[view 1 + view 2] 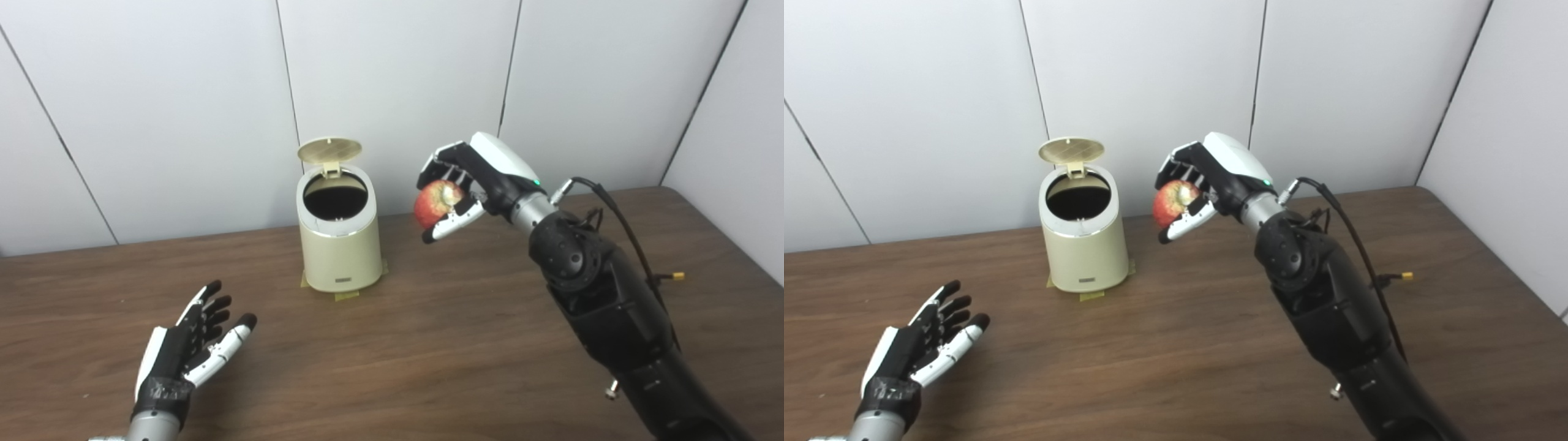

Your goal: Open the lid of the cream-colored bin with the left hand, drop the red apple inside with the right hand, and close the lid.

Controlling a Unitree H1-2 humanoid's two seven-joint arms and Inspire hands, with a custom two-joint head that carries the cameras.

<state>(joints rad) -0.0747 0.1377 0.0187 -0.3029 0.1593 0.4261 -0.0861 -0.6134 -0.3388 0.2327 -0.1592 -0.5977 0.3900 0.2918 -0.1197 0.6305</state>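
In the left eye view, the right hand [465, 184] is raised above the table, right of the cream-colored cylindrical bin [339, 245], its fingers and thumb curled around the red apple [436, 202]; the apple hangs in the air at about the height of the bin's rim, apart from it, with open space between the two. The black right forearm slants up from the lower right corner. The round lid [329, 150] stands tipped up at the back of the bin, leaving the dark mouth uncovered. The left hand [196, 343] lies low over the brown wooden table [429, 343], forward and left of the bin, palm facing inward, fingers spread and holding nothing. In the right eye view, the same layout shows: the apple [1171, 201] gripped right of the bin [1084, 245], bare tabletop between the bin and the spread left hand [928, 340], and the white panelled wall [937, 92] close behind the bin.
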